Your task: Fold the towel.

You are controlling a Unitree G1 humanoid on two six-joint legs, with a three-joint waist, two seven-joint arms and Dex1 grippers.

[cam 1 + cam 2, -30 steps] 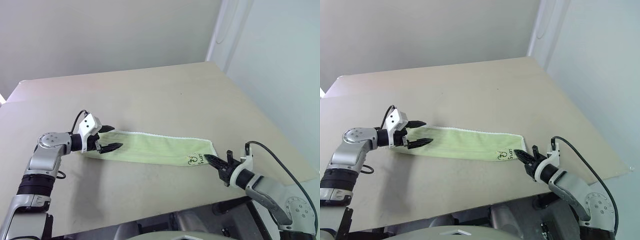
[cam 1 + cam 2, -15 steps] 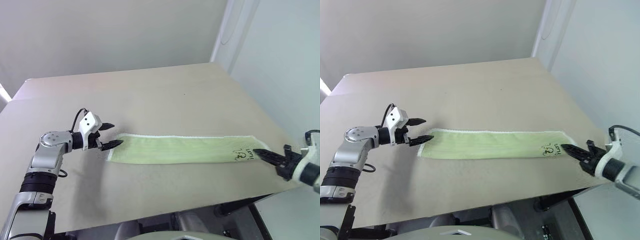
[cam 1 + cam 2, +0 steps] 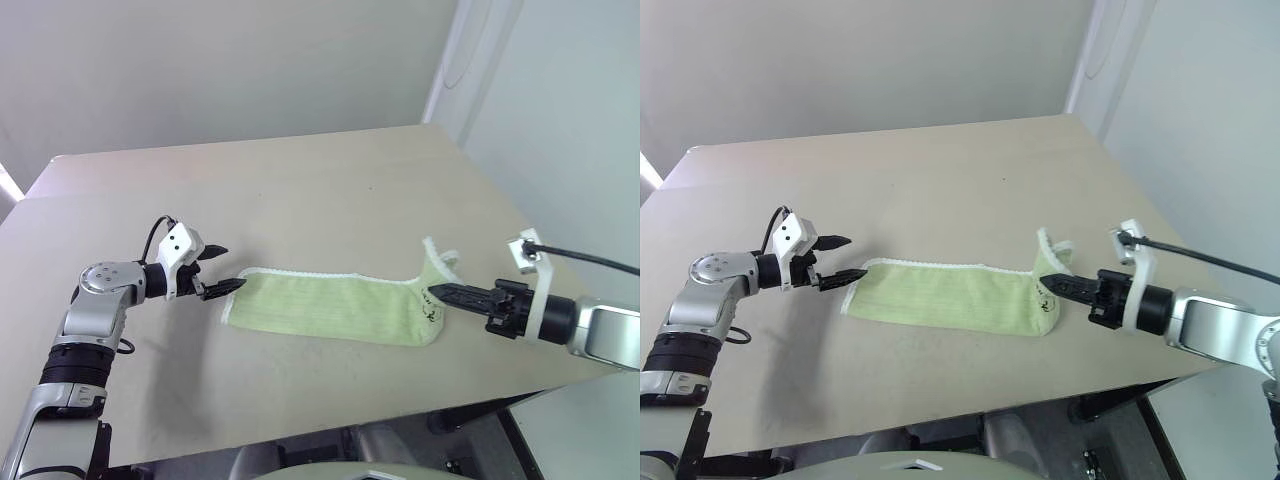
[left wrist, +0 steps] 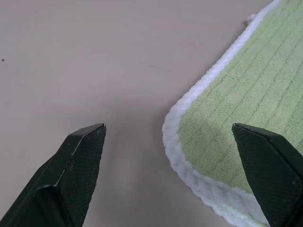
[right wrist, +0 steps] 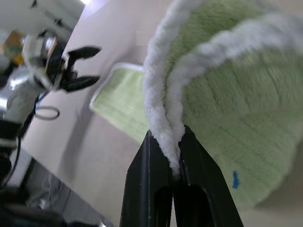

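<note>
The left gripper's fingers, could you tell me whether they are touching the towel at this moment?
Apart. The left wrist view shows the open left gripper with one finger over bare table and the other above the towel corner.

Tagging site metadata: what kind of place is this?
Probably a lab or test room: a bare beige table, plain pale walls, and just the towel between the open left gripper and the right gripper.

1. We cannot read the dark marks (image 3: 1045, 303) on the towel (image 3: 940, 297); they are too small.
2. Our right hand (image 5: 166, 156) hides the towel edge pinched between its fingers.
3. The left wrist picture's edge cuts the towel off.
</note>
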